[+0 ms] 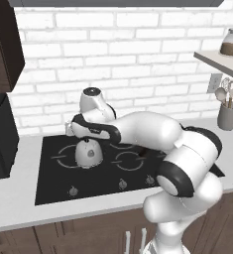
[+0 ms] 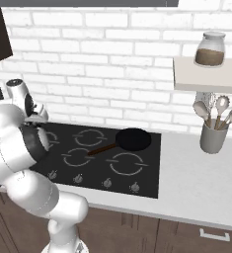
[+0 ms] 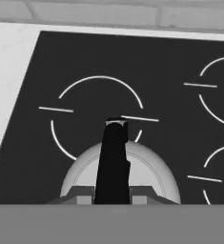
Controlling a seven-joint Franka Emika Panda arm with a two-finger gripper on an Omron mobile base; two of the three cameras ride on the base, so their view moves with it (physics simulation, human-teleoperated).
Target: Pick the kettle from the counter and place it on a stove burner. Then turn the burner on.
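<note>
1. The kettle point(image 1: 88, 153) is held upright over the stove point(image 1: 48, 191), not yet on the left burner point(image 1: 63, 159), toward the left half of the black glass.
2. In the left base view the ring marks show at the kettle's 9 o'clock side, so its base is off to the right of the circle's centre.
3. The gripper point(image 1: 86, 138) hangs right over the kettle's top, the arm reaching in from 4 o'clock in that view.
4. In the hand view the kettle point(image 3: 147, 174) fills the 6 o'clock edge as a pale dome, with its dark handle running from the bottom edge up toward 12 o'clock.
5. The fingers are closed in tight on the kettle's top; the pictures hide the tips themselves behind the hand and handle.
6. The burner point(image 3: 96, 116) ring in the hand view lies at the kettle's 12 o'clock, partly covered by the dome.
7. A pan point(image 2: 132, 140) rests on the stove point(image 2: 152, 190) at the rear right, its handle pointing toward 8 o'clock in the right base view.
8. Knobs point(image 2: 106, 183) line the stove's front edge.
9. The counter point(image 2: 196, 183) runs on at 3 o'clock of the stove, carrying a utensil cup point(image 2: 213, 136).
10. A jar point(image 2: 210, 49) stands on a shelf point(image 2: 206, 76) at 12 o'clock of the cup.
</note>
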